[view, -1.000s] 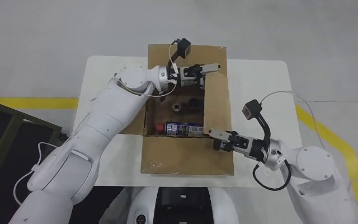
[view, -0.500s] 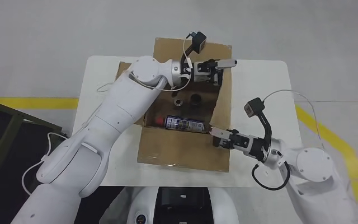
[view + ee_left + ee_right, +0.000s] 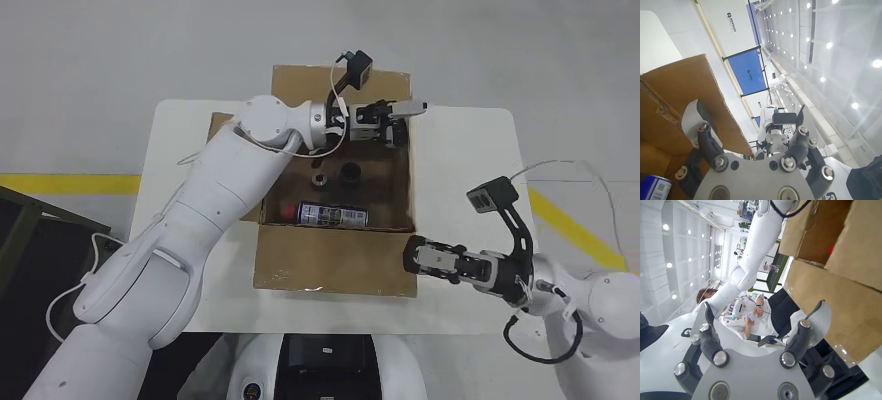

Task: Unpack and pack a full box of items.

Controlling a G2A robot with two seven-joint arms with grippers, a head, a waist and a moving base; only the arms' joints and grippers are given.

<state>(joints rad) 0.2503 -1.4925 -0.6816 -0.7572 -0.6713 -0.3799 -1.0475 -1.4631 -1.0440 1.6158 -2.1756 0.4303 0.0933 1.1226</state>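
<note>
Left pincer (image 3: 412,108) spread at the cardboard box's (image 3: 330,268) far right corner, with the flap (image 3: 687,85) edge between its fingers and not pinched. My guess is it's there to push the flap clear. Right pincer (image 3: 412,259) spread and empty, just off the box's near right corner. Box sits on the surface (image 3: 470,150). Spray can (image 3: 325,213) lies flat inside the box, so unpacking looks unfinished.

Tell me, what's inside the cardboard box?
A blue can lies inside the box, with two small dark round things beside it. The left arm hides part of the far end.
</note>
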